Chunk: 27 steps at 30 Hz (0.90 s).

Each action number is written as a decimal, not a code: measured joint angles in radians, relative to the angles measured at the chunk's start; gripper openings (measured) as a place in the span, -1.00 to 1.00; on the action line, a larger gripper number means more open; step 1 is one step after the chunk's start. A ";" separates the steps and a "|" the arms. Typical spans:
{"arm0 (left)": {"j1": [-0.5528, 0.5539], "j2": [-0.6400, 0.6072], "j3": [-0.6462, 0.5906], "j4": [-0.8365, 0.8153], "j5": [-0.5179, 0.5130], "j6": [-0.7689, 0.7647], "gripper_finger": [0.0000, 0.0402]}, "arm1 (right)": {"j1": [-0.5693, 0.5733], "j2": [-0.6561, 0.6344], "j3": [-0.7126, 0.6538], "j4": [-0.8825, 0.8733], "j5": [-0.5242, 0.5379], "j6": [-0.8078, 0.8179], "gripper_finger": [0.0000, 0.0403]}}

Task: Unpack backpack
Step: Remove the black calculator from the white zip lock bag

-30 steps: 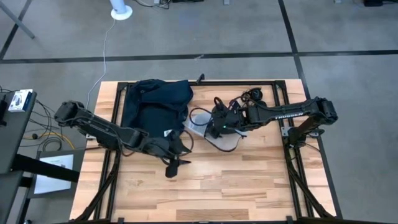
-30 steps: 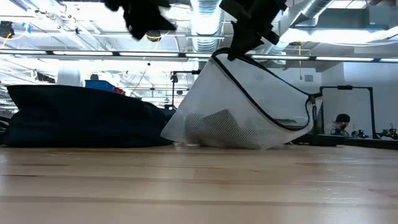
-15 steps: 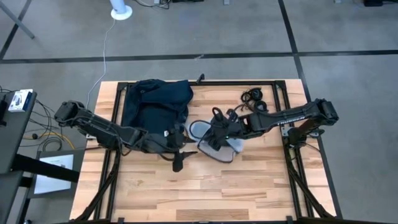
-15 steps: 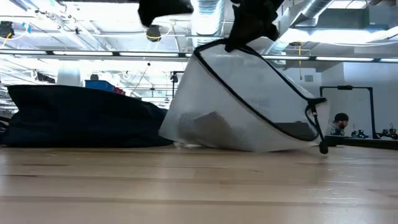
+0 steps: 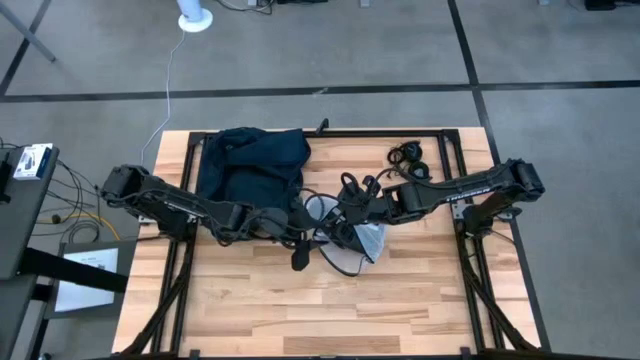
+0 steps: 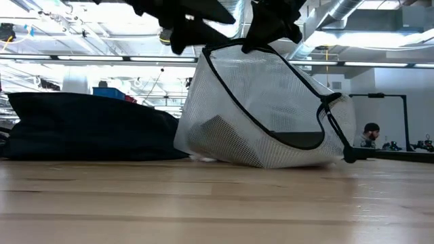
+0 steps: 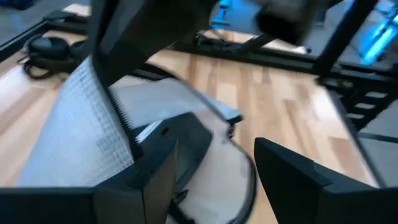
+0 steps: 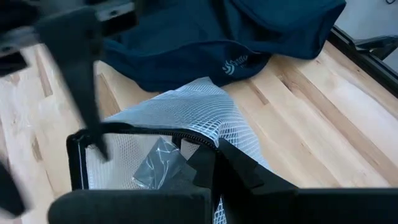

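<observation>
Backpack (image 5: 250, 165) lies slumped at the back-left of the desk (image 5: 400, 310), untouched by either arm. Just beside it, a white mesh pouch (image 6: 264, 115) with black zipper trim is out and held up mid-desk, its bottom edge resting on the wood. Right gripper (image 8: 208, 165) has its fingers clamped on the pouch's top rim by the zipper; low view shows the pouch hanging from that pinch. Left gripper (image 7: 214, 162) hovers right at the pouch's open mouth, fingers spread apart, nothing between them. Something flat and dark-grey sits inside the pouch, can't tell what. Loose black cable (image 5: 405, 153) lies near the back-right corner, well apart from the action. Risks as I judge them: the right grip is on a thin fabric edge, so a tug from the left arm could pull the mesh out of the pinch and drop the pouch. The two grippers are very close, so any reach into the mouth risks finger-to-finger contact. Mesh could also snag a left fingertip and drag the whole pouch instead of the contents.
</observation>
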 joint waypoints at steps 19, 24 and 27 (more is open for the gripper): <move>-0.017 0.010 0.042 -0.109 -0.265 0.208 0.00 | 0.010 0.000 -0.032 0.000 0.002 -0.003 -1.00; 0.017 0.010 0.042 -0.154 -0.287 0.182 0.00 | 0.013 0.000 -0.033 0.019 0.000 -0.024 -1.00; 0.033 0.010 0.042 -0.154 -0.281 0.163 0.00 | 0.026 0.000 -0.033 0.031 0.000 -0.034 -1.00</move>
